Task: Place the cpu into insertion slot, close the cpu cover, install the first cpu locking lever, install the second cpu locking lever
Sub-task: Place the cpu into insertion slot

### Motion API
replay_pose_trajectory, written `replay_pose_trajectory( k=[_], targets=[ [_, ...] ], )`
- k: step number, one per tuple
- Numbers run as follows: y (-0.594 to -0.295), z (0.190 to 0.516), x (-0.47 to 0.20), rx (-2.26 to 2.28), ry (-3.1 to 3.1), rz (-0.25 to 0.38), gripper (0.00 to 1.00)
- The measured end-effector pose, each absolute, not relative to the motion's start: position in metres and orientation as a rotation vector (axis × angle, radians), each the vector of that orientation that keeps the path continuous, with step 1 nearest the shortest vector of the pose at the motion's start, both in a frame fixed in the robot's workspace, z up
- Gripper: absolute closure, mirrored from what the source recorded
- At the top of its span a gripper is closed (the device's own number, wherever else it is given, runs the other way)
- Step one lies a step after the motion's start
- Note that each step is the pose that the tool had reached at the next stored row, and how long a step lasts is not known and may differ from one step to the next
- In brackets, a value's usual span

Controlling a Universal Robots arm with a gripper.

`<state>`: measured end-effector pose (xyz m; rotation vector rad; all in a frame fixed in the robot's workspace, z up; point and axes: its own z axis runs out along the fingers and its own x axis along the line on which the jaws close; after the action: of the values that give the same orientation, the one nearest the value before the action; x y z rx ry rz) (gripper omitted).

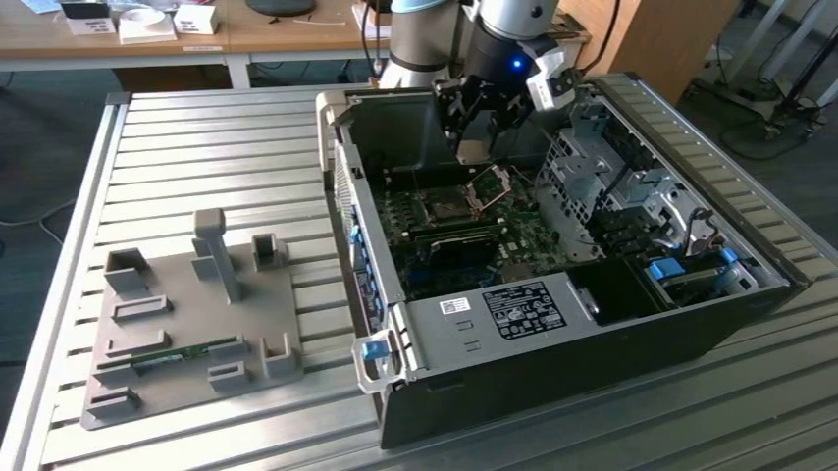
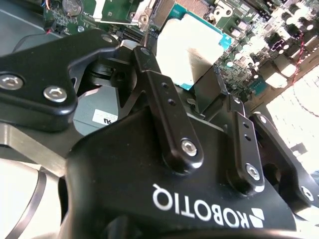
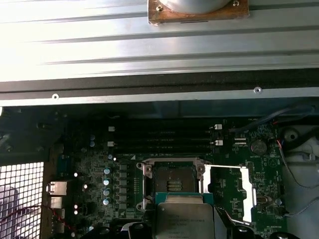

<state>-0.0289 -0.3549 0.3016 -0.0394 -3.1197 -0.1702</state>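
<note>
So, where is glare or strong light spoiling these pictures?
In the second wrist view glare whitens the cpu top; in the first wrist view the table slats are washed out while the motherboard lies dim.

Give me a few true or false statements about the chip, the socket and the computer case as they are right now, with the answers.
1. The gripper grips the chip. True.
2. The chip is seated in the socket. False: the socket is empty, and the chip is in the gripper.
3. The socket's cover is open. True.
4. The computer case stands upright and closed. False: it lies on its side, open on top.
5. A grey tray sits on the table at the exterior view's left of the case. True.
</note>
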Motion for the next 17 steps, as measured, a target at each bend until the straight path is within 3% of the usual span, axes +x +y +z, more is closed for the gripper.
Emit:
replay_pose_trajectory(
  k=[17],
  targets=[
    [-0.3548,0.2963,-0.0294,-0.038,-3.120,-0.176,0.46]
  ],
)
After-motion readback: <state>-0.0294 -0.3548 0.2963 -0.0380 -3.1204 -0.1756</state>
